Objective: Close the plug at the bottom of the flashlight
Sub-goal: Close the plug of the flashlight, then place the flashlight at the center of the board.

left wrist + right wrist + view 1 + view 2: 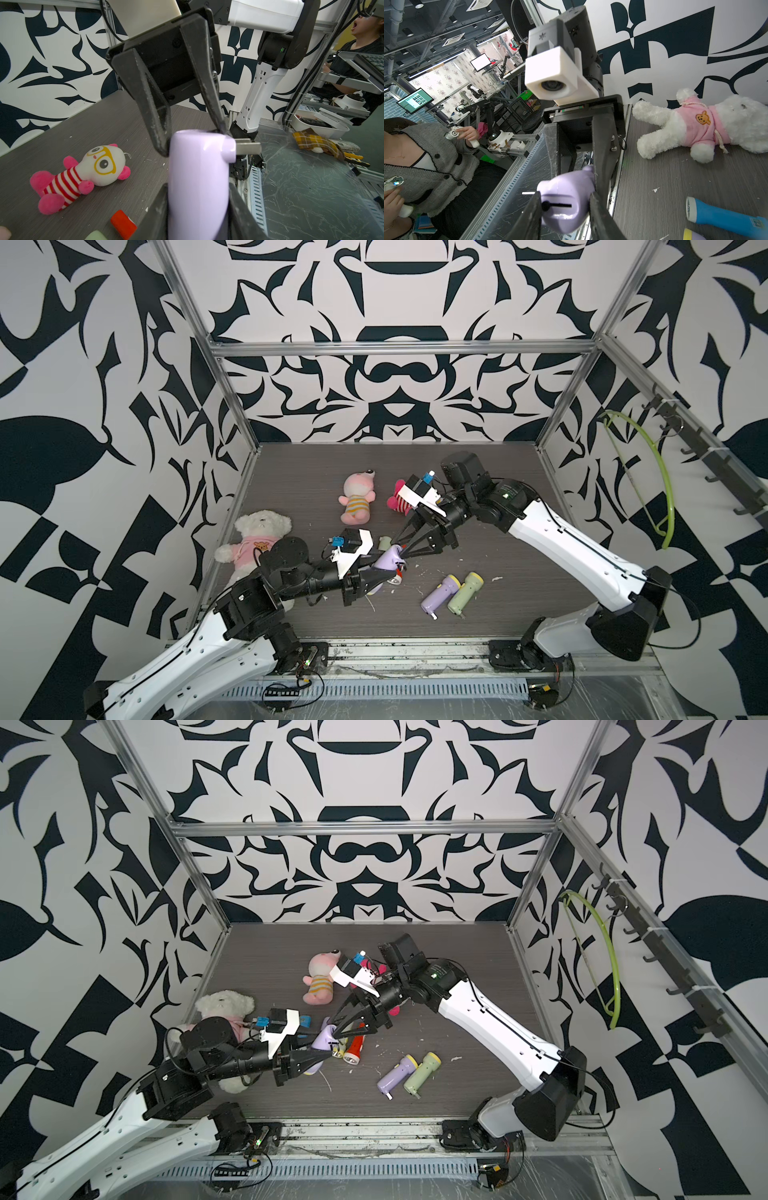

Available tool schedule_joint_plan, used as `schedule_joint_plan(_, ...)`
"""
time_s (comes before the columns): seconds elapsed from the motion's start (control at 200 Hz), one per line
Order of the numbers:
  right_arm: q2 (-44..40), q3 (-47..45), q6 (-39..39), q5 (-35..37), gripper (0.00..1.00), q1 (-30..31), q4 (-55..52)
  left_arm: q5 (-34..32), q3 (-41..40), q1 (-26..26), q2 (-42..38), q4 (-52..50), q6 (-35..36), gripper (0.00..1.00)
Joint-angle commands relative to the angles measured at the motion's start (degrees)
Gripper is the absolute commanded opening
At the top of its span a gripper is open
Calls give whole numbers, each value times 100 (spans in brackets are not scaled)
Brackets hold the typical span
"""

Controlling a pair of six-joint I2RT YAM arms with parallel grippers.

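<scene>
Dark wood-grain table [478, 497], in a top view: my left gripper [384, 568] pinches the lilac flashlight [388, 558], and my right arm [561, 547] reaches across to its base. Left wrist view: plug prongs [248, 147] project sideways, and a striped plush [83, 176] lies on the table. Right wrist view: my right gripper [564, 194] straddles the base; I cannot tell whether it grips.
</scene>
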Motion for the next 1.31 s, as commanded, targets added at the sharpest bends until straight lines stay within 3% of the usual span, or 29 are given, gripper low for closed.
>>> schedule_joint_plan(0.0, -6, 217, -129, -151, 33, 70, 8, 49, 167, 7, 28, 124, 0, 11)
schedule_joint_plan(0.665, 617, 673, -559, -233, 6, 45, -617, -7, 208, 7, 61, 94, 52, 12)
schedule_joint_plan(0.825, 939, 940, -532, -311, 2, -308, -648, -390, 192, 7, 22, -63, 207, 12)
schedule_joint_plan(0.895, 1060, 995, -173, -279, 0, -563, -343, -558, 185, 7, 35, -116, 263, 12)
schedule_joint_plan(1.075, 1028, 865, 761, 1416, 1, -969, 311, -1603, 305, 59, 440, -314, 228, 11)
schedule_joint_plan(1.19, 797, 367, 1623, 2183, 0, -1279, 1018, -1613, 521, 466, 1053, -399, -5, 13)
schedule_joint_plan(1.3, 490, -38, 2072, 4309, 0, -1349, 960, -1446, 809, 937, 1687, -377, -579, 17)
